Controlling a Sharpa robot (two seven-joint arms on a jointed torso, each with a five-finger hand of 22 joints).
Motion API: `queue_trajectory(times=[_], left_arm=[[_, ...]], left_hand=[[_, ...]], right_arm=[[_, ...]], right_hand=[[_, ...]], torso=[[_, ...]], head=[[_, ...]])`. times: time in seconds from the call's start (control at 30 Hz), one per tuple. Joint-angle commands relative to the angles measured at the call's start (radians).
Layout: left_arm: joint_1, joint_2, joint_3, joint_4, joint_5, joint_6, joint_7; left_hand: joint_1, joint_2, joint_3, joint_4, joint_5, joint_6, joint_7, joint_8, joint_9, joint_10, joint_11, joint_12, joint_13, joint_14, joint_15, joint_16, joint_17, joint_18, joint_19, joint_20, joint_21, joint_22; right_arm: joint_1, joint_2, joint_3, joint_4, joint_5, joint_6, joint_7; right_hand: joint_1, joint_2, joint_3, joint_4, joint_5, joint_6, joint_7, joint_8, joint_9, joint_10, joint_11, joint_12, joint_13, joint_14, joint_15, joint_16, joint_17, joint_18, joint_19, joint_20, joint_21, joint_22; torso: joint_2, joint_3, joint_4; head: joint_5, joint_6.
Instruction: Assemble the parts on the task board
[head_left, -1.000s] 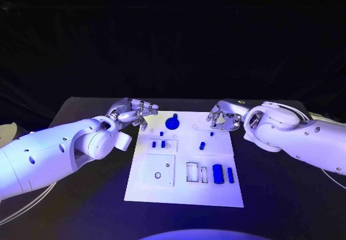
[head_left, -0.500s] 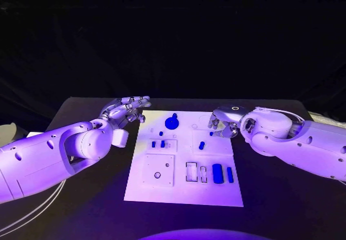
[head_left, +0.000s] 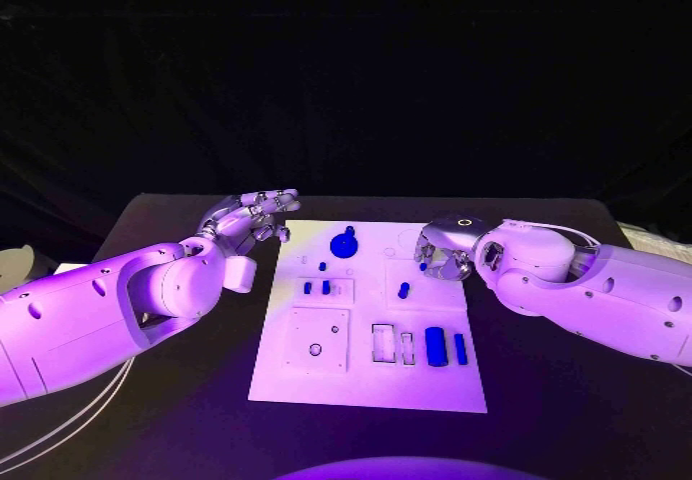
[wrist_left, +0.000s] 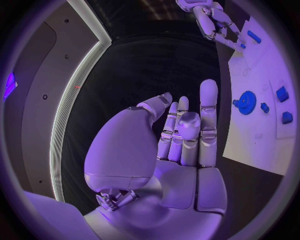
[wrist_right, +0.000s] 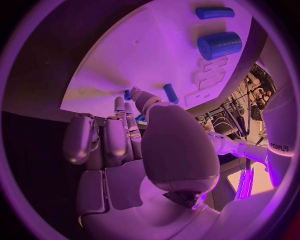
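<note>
Hovering beside the far left corner of the white rectangular task board (head_left: 368, 330), the silver left hand (head_left: 254, 218) holds nothing; in its wrist view one finger is curled in and the others stand nearly straight, with the thumb stretched out beside them, all of them over bare black table (head_left: 173, 420). Just off its fingertips, on the board, lies the round blue toothed gear (head_left: 343, 244), and a little nearer the robot than that hand stand two small blue blocks (head_left: 316, 288) side by side. Across the board, the silver right hand (head_left: 444, 248) is down at the board's far right part, its fingers bent toward the surface. In its wrist view a finger (wrist_right: 141, 96) reaches to a small blue peg (wrist_right: 127, 94), and the tip appears to touch it, though whether the peg is pinched cannot be told; a short blue pin (wrist_right: 170, 93) lies just beside that finger, apart from it. Beyond the right hand's fingers in the wrist view, toward the board's near edge, rest a thick blue cylinder (head_left: 436, 347) and a slimmer blue rod (head_left: 460, 348) next to each other, with two pale rectangular recesses (head_left: 394, 345) just beside the cylinder and a square white raised plate (head_left: 316, 340) farther toward the left arm's side.
</note>
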Motion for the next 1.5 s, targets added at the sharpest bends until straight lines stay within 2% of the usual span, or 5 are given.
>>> queue_trajectory(times=[0.03,0.43,0.7,1.13,1.5], left_arm=[[0.0,0.003,0.001,0.002,0.012,0.005,0.013],[0.0,0.005,0.001,-0.003,-0.015,0.018,-0.013],[0.0,0.004,0.001,-0.002,-0.052,0.027,-0.022],[0.0,0.005,0.001,-0.002,-0.058,0.028,-0.024],[0.0,0.005,0.0,-0.002,-0.059,0.028,-0.025]], left_hand=[[-0.008,-0.001,-0.008,0.001,0.006,0.0,0.0,0.003,-0.002,0.0,0.004,0.007,-0.001,-0.009,-0.001,-0.008,-0.004,0.019,-0.007,0.002,-0.008,-0.002],[-0.007,-0.001,-0.012,-0.001,0.008,-0.008,0.003,0.0,-0.003,-0.008,0.006,0.007,-0.003,-0.014,0.001,-0.011,-0.01,0.019,-0.009,0.003,-0.013,-0.006],[-0.006,-0.001,-0.012,-0.001,0.008,-0.009,0.003,0.0,-0.003,-0.009,0.007,0.008,-0.003,-0.015,0.001,-0.011,-0.011,0.019,-0.009,0.003,-0.014,-0.006],[-0.004,0.0,-0.011,-0.003,0.009,-0.01,0.003,0.0,-0.003,-0.01,0.007,0.008,-0.003,-0.015,0.001,-0.011,-0.012,0.019,-0.009,0.003,-0.015,-0.007],[-0.004,0.0,-0.011,-0.003,0.009,-0.01,0.003,0.0,-0.003,-0.01,0.007,0.008,-0.003,-0.015,0.001,-0.011,-0.012,0.019,-0.009,0.003,-0.015,-0.007]], right_arm=[[-0.004,0.006,0.0,-0.006,-0.014,0.023,0.006],[-0.013,0.023,-0.001,-0.029,-0.005,0.062,0.009],[-0.016,0.028,-0.002,-0.036,-0.026,0.078,0.002],[-0.018,0.017,0.0,-0.004,-0.049,-0.027,-0.017],[0.001,-0.007,0.009,0.037,-0.047,-0.082,-0.032]], right_hand=[[0.007,0.011,0.013,-0.002,-0.007,0.01,-0.006,0.0,0.002,0.008,-0.002,0.001,-0.007,0.035,-0.009,-0.005,0.001,0.008,-0.001,-0.004,-0.007,0.0],[0.014,0.043,0.056,-0.014,-0.037,0.048,-0.01,0.008,0.008,0.05,-0.008,0.008,-0.026,0.041,-0.007,0.002,0.008,0.006,0.008,-0.003,-0.004,0.008],[0.03,0.059,0.077,-0.043,-0.039,0.073,-0.013,0.013,0.013,0.075,-0.013,0.008,-0.032,0.043,-0.009,0.005,0.011,0.005,0.012,-0.005,-0.003,0.012],[0.033,0.072,0.095,-0.065,-0.048,0.085,-0.011,0.012,0.016,0.095,-0.014,0.006,-0.034,0.045,-0.006,0.014,0.02,0.001,0.02,-0.005,0.007,0.028],[0.031,0.071,0.096,-0.067,-0.049,0.084,-0.01,0.012,0.017,0.096,-0.013,0.005,-0.035,0.046,-0.005,0.015,0.021,0.001,0.022,-0.005,0.009,0.031]], torso=[[0.0,0.001,0.0011],[0.001,0.0015,-0.0007],[0.0,0.0015,0.0006],[-0.001,0.0005,0.0003],[-0.001,0.0,0.0012]], head=[[0.003,0.0],[0.004,-0.004],[0.0,-0.007],[0.001,-0.004],[0.0,-0.001]])
